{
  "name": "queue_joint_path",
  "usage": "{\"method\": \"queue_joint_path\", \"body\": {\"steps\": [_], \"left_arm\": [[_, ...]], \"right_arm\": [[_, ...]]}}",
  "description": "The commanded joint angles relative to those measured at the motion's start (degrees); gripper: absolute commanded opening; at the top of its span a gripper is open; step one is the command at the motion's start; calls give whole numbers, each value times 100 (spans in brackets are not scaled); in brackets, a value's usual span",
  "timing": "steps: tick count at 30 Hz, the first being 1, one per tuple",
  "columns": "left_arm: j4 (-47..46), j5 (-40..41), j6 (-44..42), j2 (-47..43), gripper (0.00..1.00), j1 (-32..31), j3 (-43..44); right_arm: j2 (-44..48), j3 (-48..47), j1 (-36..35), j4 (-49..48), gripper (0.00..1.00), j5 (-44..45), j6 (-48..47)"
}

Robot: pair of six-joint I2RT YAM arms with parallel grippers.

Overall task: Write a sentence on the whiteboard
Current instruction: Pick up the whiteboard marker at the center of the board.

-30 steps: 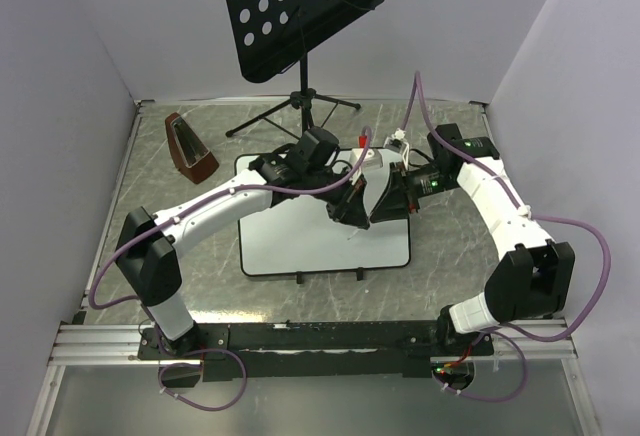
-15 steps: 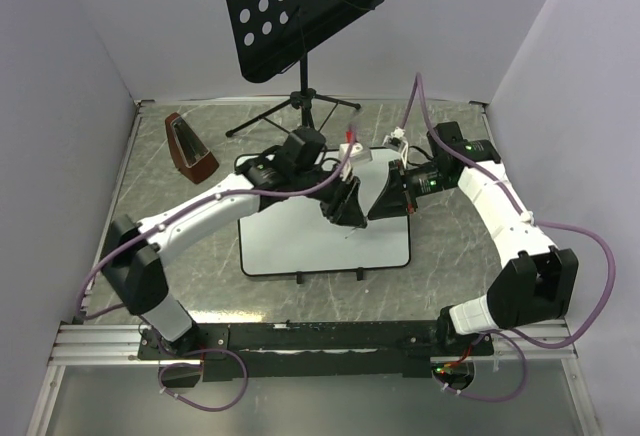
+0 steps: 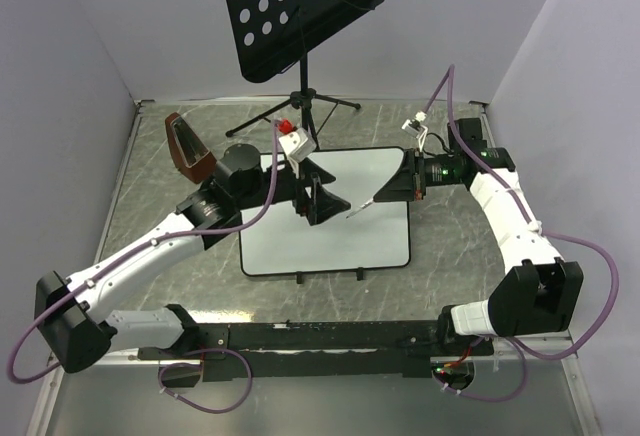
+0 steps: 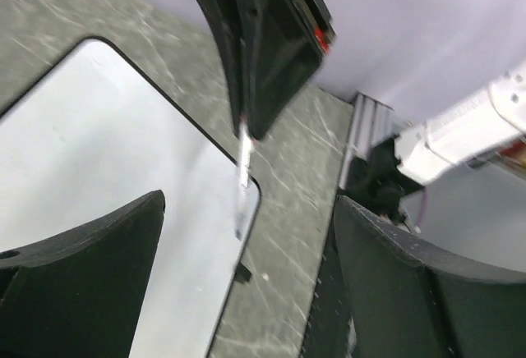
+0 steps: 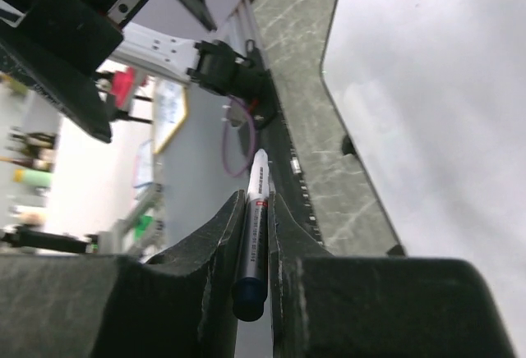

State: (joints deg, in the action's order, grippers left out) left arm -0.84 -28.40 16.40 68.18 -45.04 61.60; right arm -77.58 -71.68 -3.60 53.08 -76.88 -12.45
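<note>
Whiteboard (image 3: 330, 246) lies flat mid-counter (image 3: 455, 256), clips on its 6 o'clock edge, and no blue sentence shows on it. Right jaws reach in from 3 o'clock and are clamped on the marker (image 5: 255, 227), which slants down toward the board's middle, likely held out in the air for the left jaws to take. Left jaws are spread wide and hold nothing, over the board's 11 o'clock part, probably moving in to take the marker. Music stand (image 3: 300, 16) stands at 12 o'clock.
</note>
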Motion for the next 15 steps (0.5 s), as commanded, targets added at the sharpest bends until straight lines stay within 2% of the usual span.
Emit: {"method": "queue_joint_path", "body": {"steps": [1, 3, 6, 11, 14, 15], "left_arm": [[-689, 397, 21, 229, 86, -40, 97], [-663, 301, -14, 405, 84, -75, 202], [-479, 99, -120, 835, 76, -154, 579], [-505, -385, -102, 1074, 68, -234, 634], [-312, -534, -164, 1215, 55, -304, 713], [-268, -569, -173, 1258, 54, -313, 739]], "right_arm": [[173, 93, -1, -614, 0, -511, 901], [217, 215, -1, -895, 0, -564, 1172], [313, 382, 8, -1317, 0, -635, 1577], [349, 453, 52, -1476, 0, -731, 1702], [323, 471, 69, -1563, 0, -775, 1754], [305, 497, 78, -1590, 0, -845, 1815]]}}
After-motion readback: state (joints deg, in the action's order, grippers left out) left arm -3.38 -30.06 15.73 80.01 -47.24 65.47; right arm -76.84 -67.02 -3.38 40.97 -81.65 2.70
